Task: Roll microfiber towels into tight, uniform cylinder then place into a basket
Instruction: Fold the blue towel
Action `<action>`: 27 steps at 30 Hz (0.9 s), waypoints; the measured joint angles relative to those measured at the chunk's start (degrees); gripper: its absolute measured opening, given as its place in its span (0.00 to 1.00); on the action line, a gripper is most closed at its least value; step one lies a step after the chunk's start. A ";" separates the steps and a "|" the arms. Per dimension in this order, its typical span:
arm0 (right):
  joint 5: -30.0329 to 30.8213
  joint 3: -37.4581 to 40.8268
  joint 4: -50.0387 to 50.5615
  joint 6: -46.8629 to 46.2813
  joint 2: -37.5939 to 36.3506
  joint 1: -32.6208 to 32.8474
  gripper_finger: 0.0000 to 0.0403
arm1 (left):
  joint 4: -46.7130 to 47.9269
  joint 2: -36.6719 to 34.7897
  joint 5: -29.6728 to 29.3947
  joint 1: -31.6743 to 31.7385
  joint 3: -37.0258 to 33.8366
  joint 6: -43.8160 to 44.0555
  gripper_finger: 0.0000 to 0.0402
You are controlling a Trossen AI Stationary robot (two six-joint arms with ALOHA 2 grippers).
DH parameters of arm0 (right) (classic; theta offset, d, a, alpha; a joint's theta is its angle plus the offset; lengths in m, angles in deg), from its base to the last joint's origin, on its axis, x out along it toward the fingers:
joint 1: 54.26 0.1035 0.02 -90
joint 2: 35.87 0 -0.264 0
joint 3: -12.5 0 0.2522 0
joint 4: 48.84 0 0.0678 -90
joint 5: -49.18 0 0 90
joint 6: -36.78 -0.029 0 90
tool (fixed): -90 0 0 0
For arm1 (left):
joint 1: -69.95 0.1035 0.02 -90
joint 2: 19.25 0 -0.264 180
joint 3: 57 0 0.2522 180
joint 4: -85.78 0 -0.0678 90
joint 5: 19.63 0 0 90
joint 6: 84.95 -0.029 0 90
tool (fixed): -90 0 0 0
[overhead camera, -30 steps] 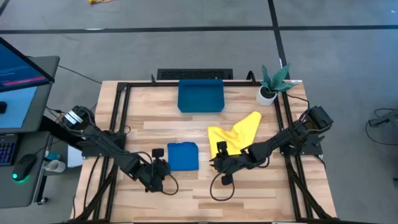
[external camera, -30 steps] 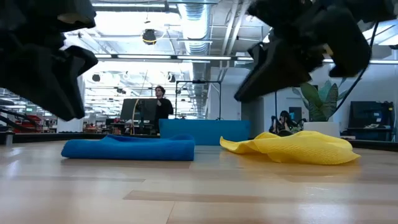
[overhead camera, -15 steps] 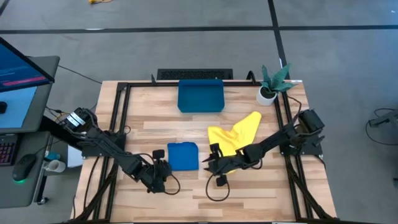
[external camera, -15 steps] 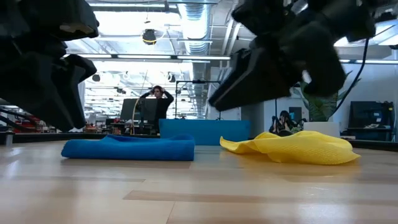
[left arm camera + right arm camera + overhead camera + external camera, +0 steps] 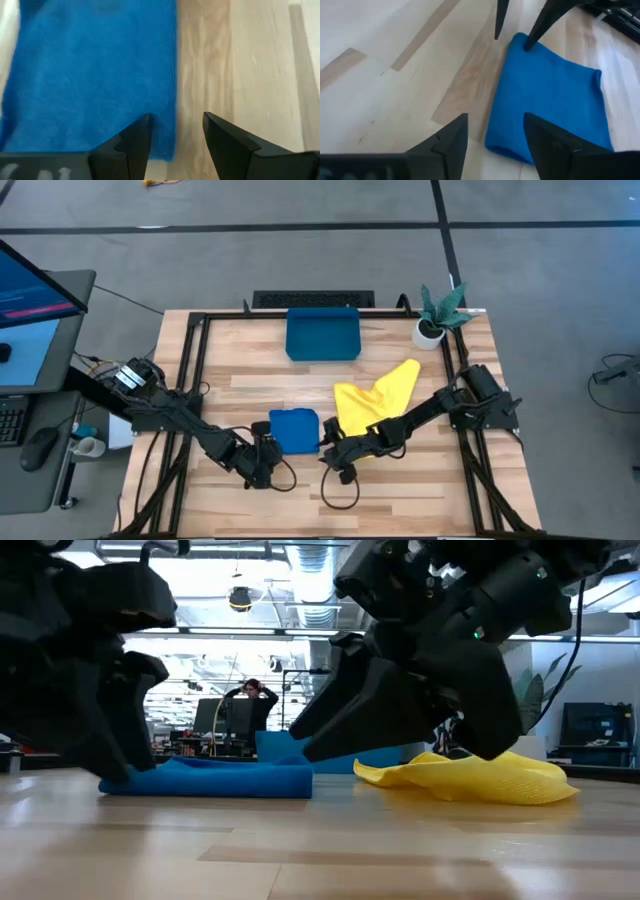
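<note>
High view first: no brand or readable writing on anything on the table (image 5: 220, 395), just pale wood planks with a black frame around the edges.

Blue towel (image 5: 294, 430) is folded into a neat, roughly square pad with a fuzzy microfiber nap, lying flat midway between the front and back edges, about mid-width. Since it's near square I can't really call a long axis. Low view shows it as a low soft slab with a rounded folded edge.

Yellow towel (image 5: 375, 398) is unfolded and rumpled, lying just right of the blue one. One corner stretches toward the back right corner, so its long axis runs diagonally, front-left to back-right.

Basket (image 5: 322, 335) is a shallow dark-blue smooth plastic tray, rectangular, sitting at the back edge in the middle with its long side along that edge. Small white pot with a green plant (image 5: 436, 315) sits at the back right corner.

My left gripper (image 5: 262, 448) is at the blue towel's front left corner, fingers apart with one tip touching the cloth edge and the other over bare wood. My right gripper (image 5: 332, 452) is low just off the towel's front right corner, fingers apart, holding nothing. In the right wrist view, both left fingertips (image 5: 532, 35) show at the far corner.
</note>
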 joint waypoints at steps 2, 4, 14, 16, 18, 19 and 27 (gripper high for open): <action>-2.04 0.00 -0.19 0.08 -0.04 -0.60 0.52 | -0.44 0.71 0.27 0.12 -0.01 -0.04 0.43; -4.00 0.00 -0.12 -0.30 -0.04 -1.46 0.51 | -1.12 1.45 0.29 0.45 -0.02 0.59 0.43; -6.15 0.00 2.87 -4.24 -0.04 -3.30 0.49 | -6.47 2.53 -0.55 3.19 -0.02 -0.02 0.42; -6.16 0.00 4.82 -4.83 -0.04 -3.30 0.49 | -7.13 2.53 -0.51 3.71 -0.02 -0.66 0.42; -6.15 0.00 6.77 -4.85 -0.04 -3.30 0.49 | -6.90 2.48 0.46 3.93 -0.02 -1.72 0.42; -6.12 0.00 7.31 -4.85 -0.04 -3.30 0.49 | -6.81 2.48 0.84 3.96 -0.02 -2.01 0.42; -6.08 0.00 7.86 -8.13 -0.04 -4.44 0.49 | -2.76 2.48 1.04 2.83 2.33 -2.12 0.42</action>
